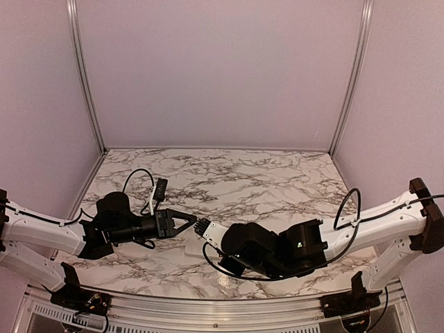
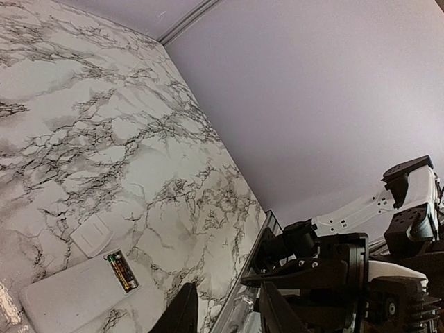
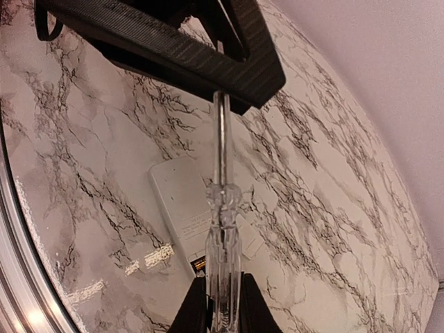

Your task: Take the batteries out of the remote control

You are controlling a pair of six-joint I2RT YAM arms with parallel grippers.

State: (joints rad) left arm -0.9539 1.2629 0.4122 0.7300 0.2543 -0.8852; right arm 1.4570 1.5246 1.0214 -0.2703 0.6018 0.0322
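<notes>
The white remote control lies flat on the marble table with its battery bay open. Two batteries, one gold-orange and one dark, sit in the bay. The detached white back panel lies beside the remote. The right wrist view shows the remote, the panel and a gold battery end. My right gripper is shut on a clear-handled screwdriver, held above the remote. Its metal shaft points at a finger of my left gripper. My left gripper is open and empty, and hovers above the table.
From above, both grippers meet at the table's near middle, the left tip to tip with the right. The right arm's black body fills the space beside the left fingers. The table's metal front rail runs close by.
</notes>
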